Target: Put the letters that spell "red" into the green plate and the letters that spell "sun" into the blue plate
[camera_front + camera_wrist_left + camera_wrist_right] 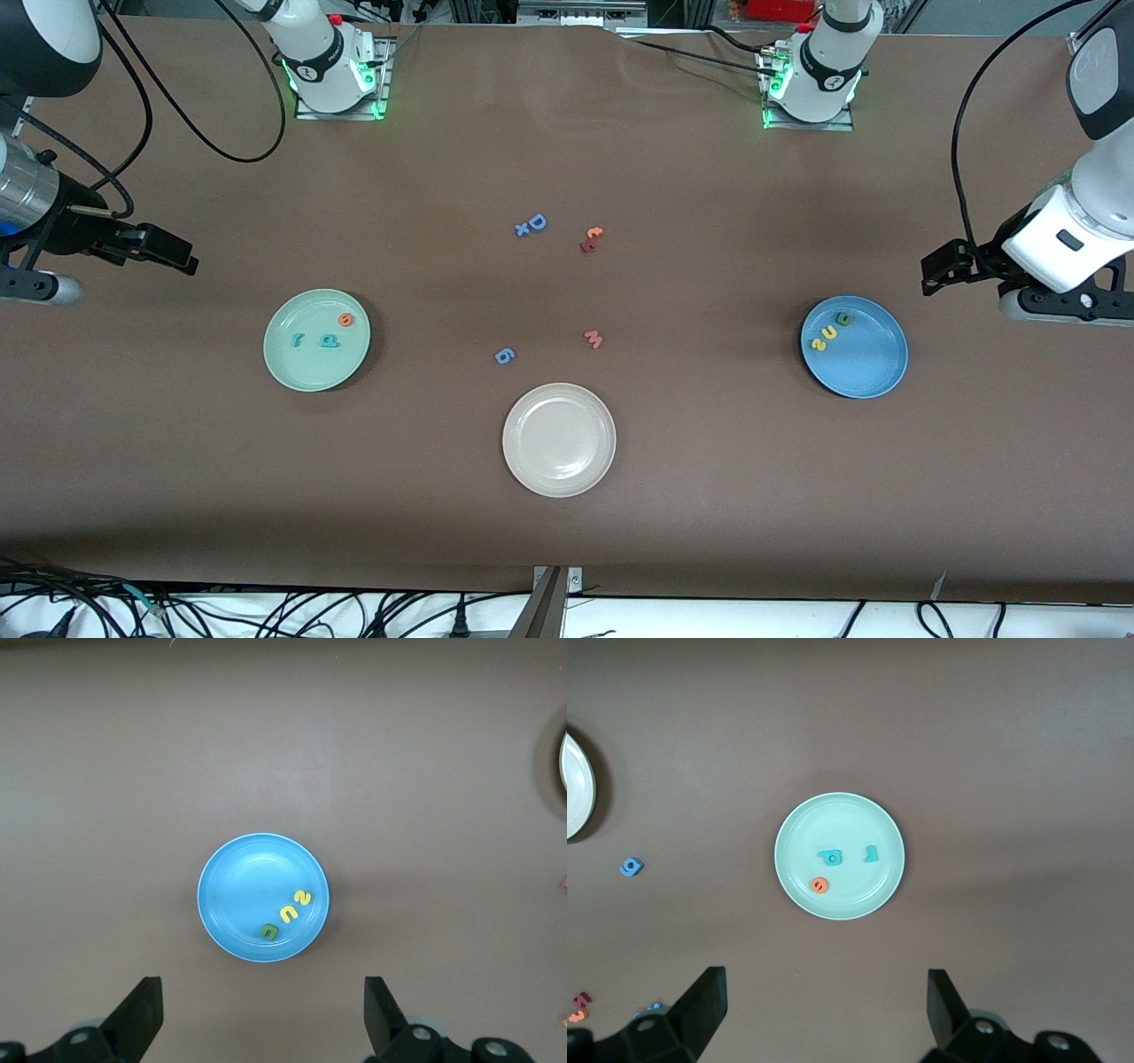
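Both words look home. In the green plate point(316, 340), toward the right arm's end of the surface point(567, 523), lie the teal r point(299, 338), the teal d point(329, 339) and the orange e point(345, 320), all three well inside the rim. In the blue plate point(854, 346), toward the left arm's end, sit the yellow s point(819, 343), the yellow n point(831, 331) and the green u point(843, 319), bunched in a short row near the rim on the side toward the middle of the surface.

The right claw point(824, 1005) hangs high above the surface just outside the green plate, fingers spread wide with nothing between them. The left claw point(263, 1010) hangs the same way just outside the blue plate, fingers apart and empty.

So by the look of it the sorting is done, and the risk now is spoiling it. The sun letters lie close to the blue rim, and a low sweep by the left arm could nudge the plate and tip one out. These foam pieces look light enough that any brush would scatter them.

The other danger is a needless extra pick. Stray pieces remain between the plates: a blue D point(535, 221) with a small x point(522, 229), an orange and dark-red pair point(591, 238), a pink m point(594, 338), a blue 6 point(504, 355) and an empty cream plate point(559, 439). The big D could be mistaken for a wanted letter, though at this size I read the small ones only tentatively.
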Available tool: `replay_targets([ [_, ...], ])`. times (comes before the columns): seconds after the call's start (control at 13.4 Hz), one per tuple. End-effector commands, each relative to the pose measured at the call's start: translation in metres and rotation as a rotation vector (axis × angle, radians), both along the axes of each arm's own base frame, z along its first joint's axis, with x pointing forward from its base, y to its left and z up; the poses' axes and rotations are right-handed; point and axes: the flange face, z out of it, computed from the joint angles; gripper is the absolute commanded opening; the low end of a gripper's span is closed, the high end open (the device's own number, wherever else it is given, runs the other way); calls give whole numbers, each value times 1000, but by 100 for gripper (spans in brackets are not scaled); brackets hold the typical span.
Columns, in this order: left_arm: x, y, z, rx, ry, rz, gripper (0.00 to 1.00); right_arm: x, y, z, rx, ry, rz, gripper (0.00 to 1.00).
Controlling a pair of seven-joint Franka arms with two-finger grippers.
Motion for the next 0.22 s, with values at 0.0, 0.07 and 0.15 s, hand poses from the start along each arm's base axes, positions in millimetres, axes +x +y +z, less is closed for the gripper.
replay_targets([
  [0.0, 1, -12, 1, -13, 13, -14, 100, -4, -4, 7, -12, -4, 10, 100],
  [0.07, 1, 0, 3, -5, 9, 20, 100, -3, -4, 6, -12, -2, 9, 100],
  [0.15, 1, 1, 3, -33, 12, 24, 100, -4, -3, 7, -12, -4, 10, 100],
])
